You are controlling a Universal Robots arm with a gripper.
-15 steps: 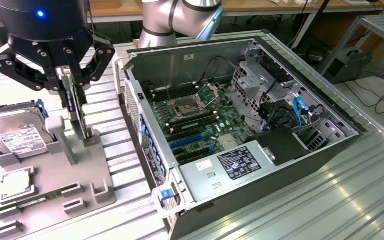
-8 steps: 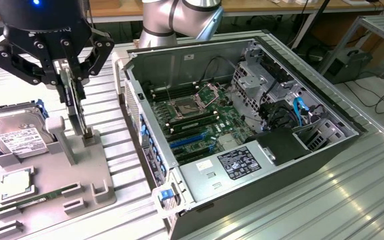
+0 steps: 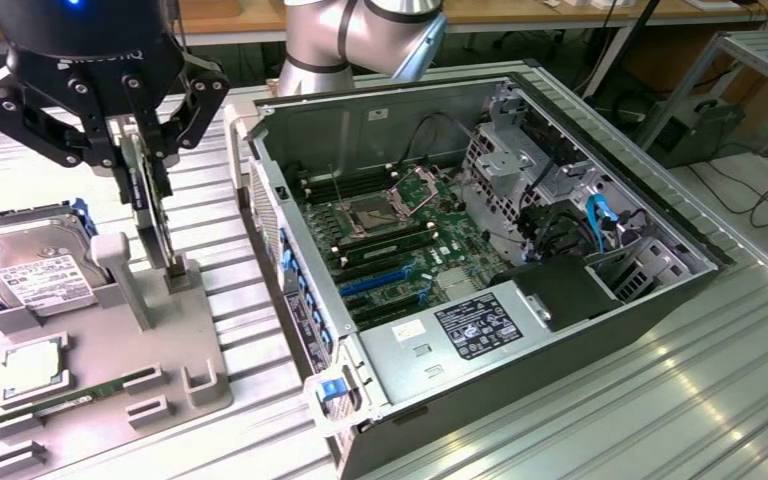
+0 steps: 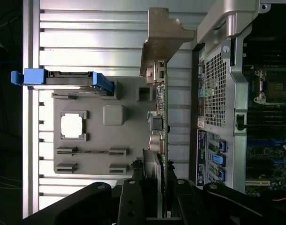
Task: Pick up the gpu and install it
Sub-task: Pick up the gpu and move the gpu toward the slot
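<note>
A: Where is the gpu [image 3: 152, 215]?

B: It stands upright and edge-on over the grey tray [image 3: 157, 350], along the tray's edge that faces the case [image 3: 571, 370].

A: And the jaws?

B: They are clamped on the gpu's upper part, one finger on each face of the card.

A: Is it clear of the tray?

B: I cannot tell. Its lower end is at a slotted post [image 3: 179, 278] on that edge. In the wrist view the pale bracket [image 4: 162, 35] juts past the tray's far edge.

A: What else does the tray carry?

B: A hard drive [image 3: 31, 268] leans at the far corner away from the case, and a memory stick [image 3: 84, 392] lies near the near edge.

A: The case?

B: It lies open on the ribbed surface [image 3: 704, 400], just beside the tray, with the motherboard [image 3: 398, 240] exposed.
</note>
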